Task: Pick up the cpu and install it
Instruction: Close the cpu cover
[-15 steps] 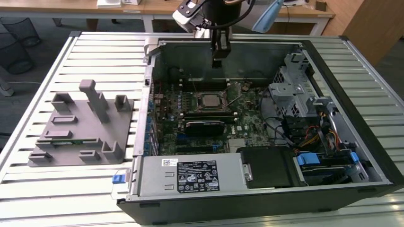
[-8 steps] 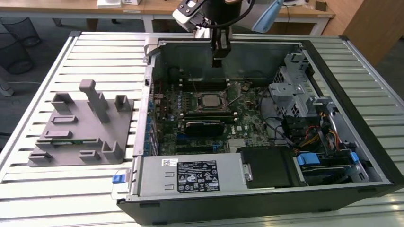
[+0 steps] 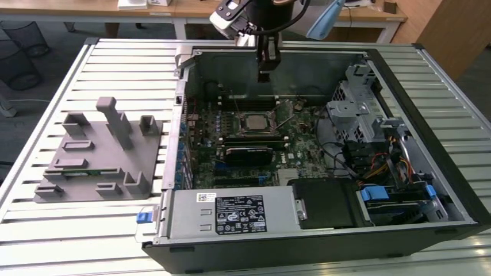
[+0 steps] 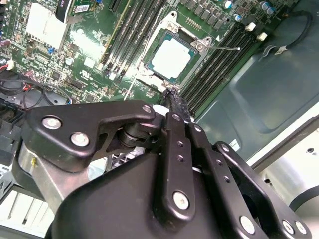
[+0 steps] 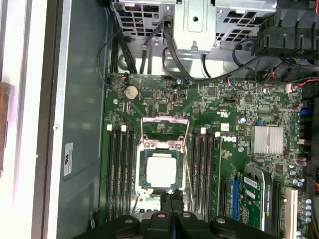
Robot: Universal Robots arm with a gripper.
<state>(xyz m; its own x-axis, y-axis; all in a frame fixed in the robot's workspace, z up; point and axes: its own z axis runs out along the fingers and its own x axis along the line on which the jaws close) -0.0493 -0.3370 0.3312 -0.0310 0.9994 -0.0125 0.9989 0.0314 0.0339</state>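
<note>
The cpu (image 3: 253, 122) lies flat in its socket on the motherboard (image 3: 303, 123) inside the open computer case, its pale silver top facing up. In both wrist views the cpu (image 4: 172, 59) (image 5: 161, 173) sits square in the socket, with the metal load frame (image 5: 165, 132) swung open beside it. My gripper (image 3: 265, 77) hangs above the motherboard, higher than the cpu and apart from it. Its black fingertips (image 5: 172, 198) are pressed together, shut with nothing between them, and the gripper (image 4: 173, 97) points down toward the socket's edge.
A grey holding fixture (image 3: 96, 155) stands on the slatted table at the exterior view's left. Inside the case are the power supply (image 3: 230, 213), a metal drive cage (image 3: 357, 109), cables (image 3: 376, 167), memory slots (image 5: 119, 169) and a graphics card (image 5: 254, 196).
</note>
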